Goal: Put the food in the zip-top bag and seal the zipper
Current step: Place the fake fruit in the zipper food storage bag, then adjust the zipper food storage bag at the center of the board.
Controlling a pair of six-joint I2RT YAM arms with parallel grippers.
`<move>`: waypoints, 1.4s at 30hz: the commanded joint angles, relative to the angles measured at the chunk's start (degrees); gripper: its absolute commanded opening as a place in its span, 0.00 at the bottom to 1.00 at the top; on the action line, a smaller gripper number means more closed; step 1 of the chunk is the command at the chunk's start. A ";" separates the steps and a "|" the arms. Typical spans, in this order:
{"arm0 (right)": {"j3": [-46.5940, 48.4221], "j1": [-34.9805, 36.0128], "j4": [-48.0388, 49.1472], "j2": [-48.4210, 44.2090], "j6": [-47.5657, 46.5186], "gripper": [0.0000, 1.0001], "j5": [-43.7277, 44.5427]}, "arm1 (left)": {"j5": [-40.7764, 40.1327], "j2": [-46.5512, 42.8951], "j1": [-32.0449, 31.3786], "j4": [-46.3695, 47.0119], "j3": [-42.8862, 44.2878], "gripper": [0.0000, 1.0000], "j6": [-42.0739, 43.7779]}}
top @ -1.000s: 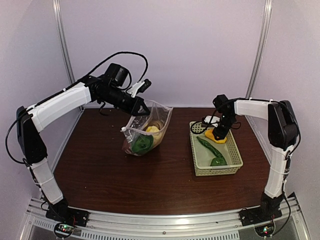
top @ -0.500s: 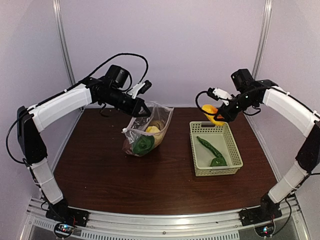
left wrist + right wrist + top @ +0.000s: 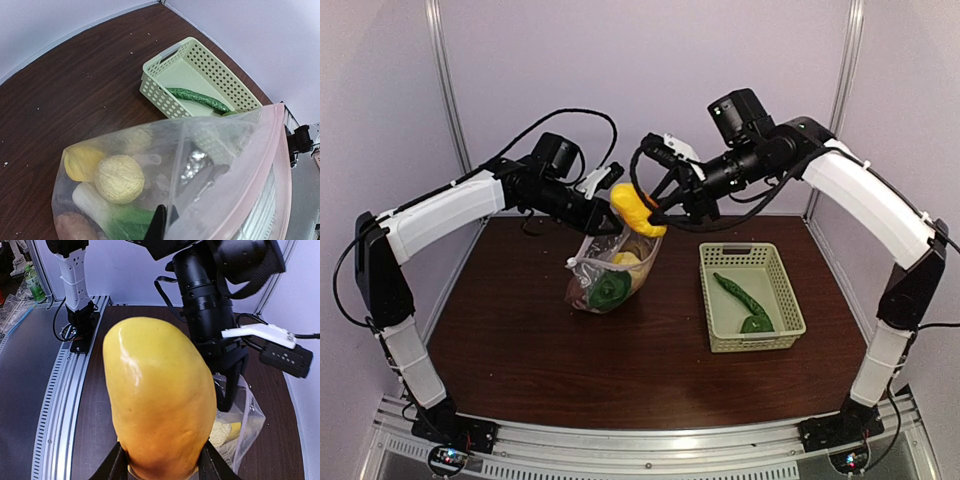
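Note:
The clear zip-top bag [image 3: 610, 268] hangs over the table with its mouth up, and my left gripper [image 3: 603, 222] [image 3: 165, 227] is shut on its upper edge. The pinkish zipper [image 3: 285, 165] runs along that mouth. Inside lie a green bok choy [image 3: 605, 290] [image 3: 112, 212], a yellow lemon [image 3: 626, 259] [image 3: 81, 162], a pale round fruit [image 3: 119, 178] and a brown piece [image 3: 75, 227]. My right gripper [image 3: 658, 203] [image 3: 162, 467] is shut on a large yellow-orange fruit [image 3: 634, 210] [image 3: 160, 395], held just above the bag's mouth, beside the left gripper.
A pale green lattice basket [image 3: 792, 300] [image 3: 162, 85] stands to the right of the bag. It holds a green cucumber [image 3: 735, 291] [image 3: 197, 98] and a green pepper [image 3: 755, 323]. Walls close the table at the back and sides.
My right arm lifted the yellow-orange fruit out of the basket and swung it left and up to the bag's mouth. The left arm and the bag held still.

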 commanded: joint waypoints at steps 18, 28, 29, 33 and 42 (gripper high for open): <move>-2.24 5.74 1.58 4.60 -6.20 0.64 16.88 | 1.79 -1.53 0.22 2.33 -0.95 0.00 0.61; -4.79 16.89 -6.12 3.05 -15.44 0.63 30.11 | 1.87 -1.62 0.21 2.35 -1.03 0.00 0.35; -5.28 17.60 -5.87 3.27 -15.52 0.63 31.79 | 1.93 -1.62 0.21 2.32 -1.03 0.00 0.37; -4.85 18.46 -4.63 5.08 -14.30 0.61 37.12 | 2.02 -1.71 0.21 2.37 -1.03 0.00 0.33; -5.14 18.50 -1.63 5.63 -13.43 0.59 41.67 | 2.43 -1.89 0.21 2.37 -1.05 0.00 0.15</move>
